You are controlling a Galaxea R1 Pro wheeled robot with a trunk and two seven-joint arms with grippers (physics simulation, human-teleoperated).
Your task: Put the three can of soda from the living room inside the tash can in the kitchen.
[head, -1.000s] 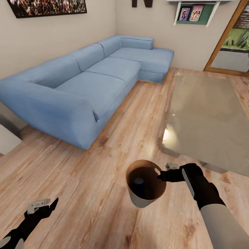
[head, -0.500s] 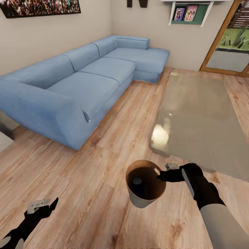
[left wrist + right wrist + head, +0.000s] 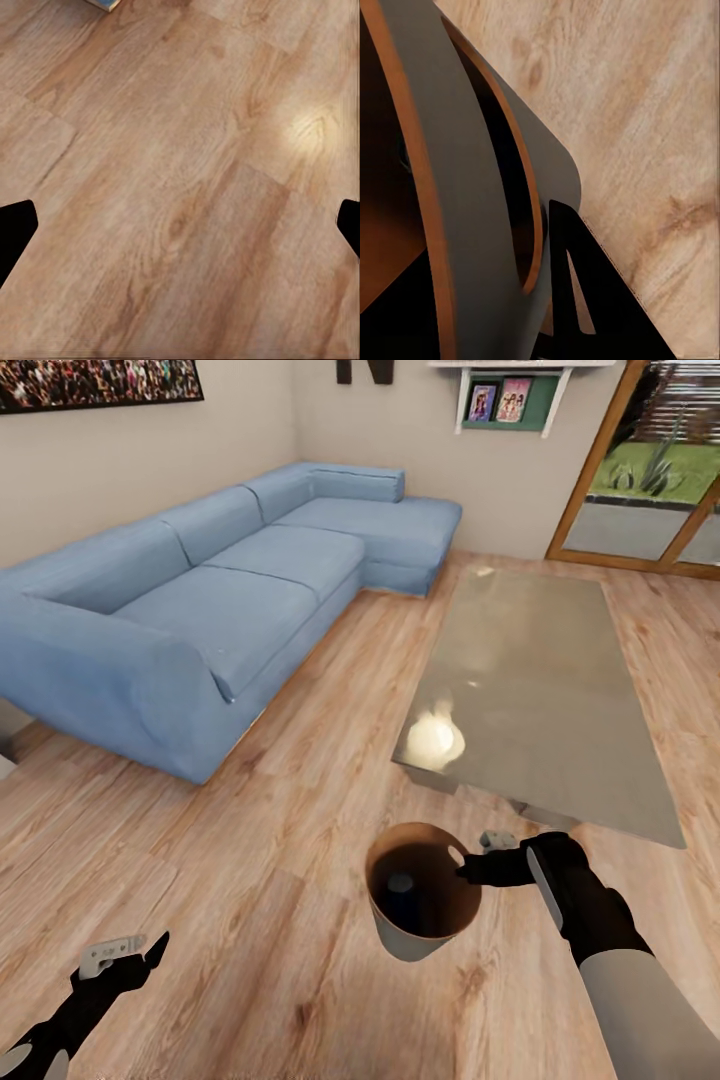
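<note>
1. Floor (image 3: 300, 780): open wood planks between sofa and table; widest free lane.
2. Sofa (image 3: 200, 610): blue corner unit, blocks whole left side back to far wall.
3. Low table (image 3: 540, 690): grey top, blocks right-centre; near corner just beyond the bin.
4. Tash can (image 3: 420, 920): held above floor at the rim by right gripper (image 3: 472, 872), occupies space ahead of rt arm.
5. Left gripper (image 3: 135, 952): fingers spread, bare planks beneath in the wrist view; nothing near.
</note>
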